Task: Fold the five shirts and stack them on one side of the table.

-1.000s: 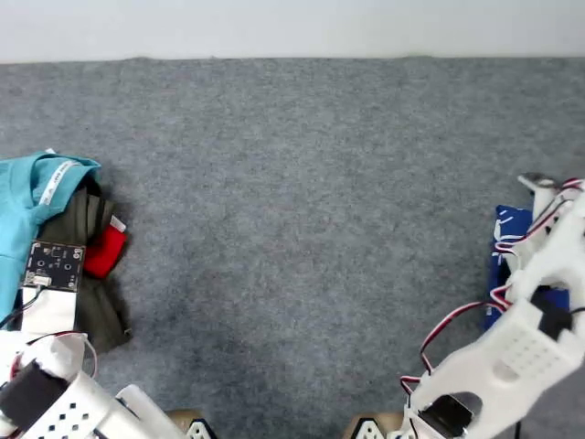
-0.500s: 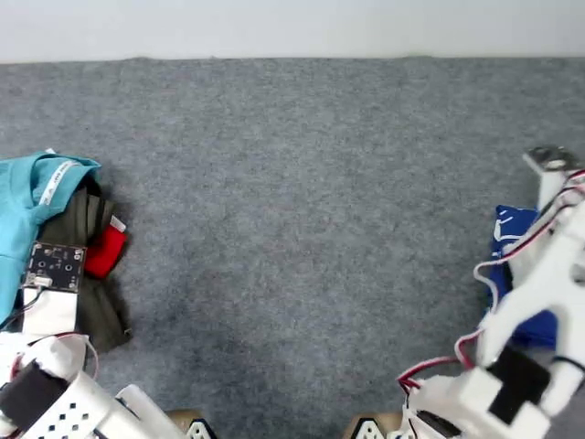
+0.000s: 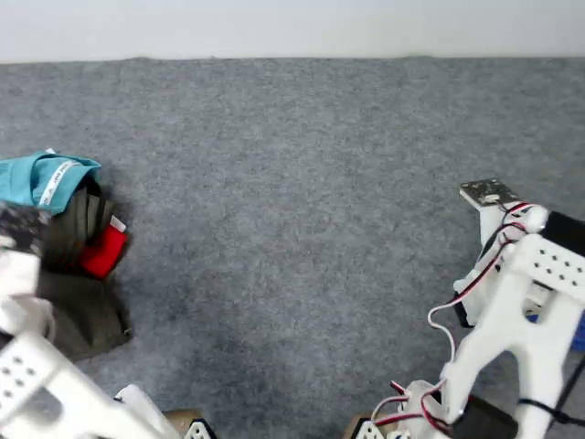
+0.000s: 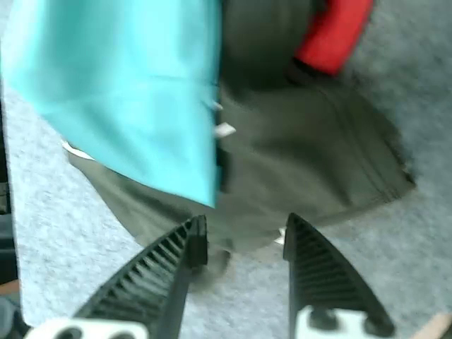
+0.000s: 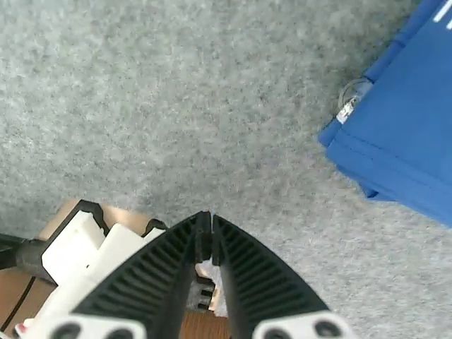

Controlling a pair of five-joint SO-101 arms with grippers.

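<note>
A pile of shirts lies at the table's left edge: a teal shirt (image 3: 41, 177) on top, a dark olive shirt (image 3: 80, 309) under it and a red one (image 3: 101, 251) poking out. My left gripper (image 4: 240, 234) hangs open just above the olive shirt's (image 4: 311, 155) hem, beside the teal shirt (image 4: 134, 92); the red shirt (image 4: 332, 35) lies beyond. A blue shirt (image 5: 406, 134) lies folded at the right edge, mostly hidden behind the right arm (image 3: 521, 302) in the high view. My right gripper (image 5: 204, 239) is shut on nothing, above bare mat near the front edge.
The grey mat (image 3: 292, 183) covers the table, bare across its middle and back. A white wall runs along the far edge. An arm base (image 5: 99, 247) and the wooden table edge sit below the right gripper.
The right arm has lifted off the blue shirt and swung left toward the front. The left arm has moved up over the shirt pile, covering part of the teal shirt.
</note>
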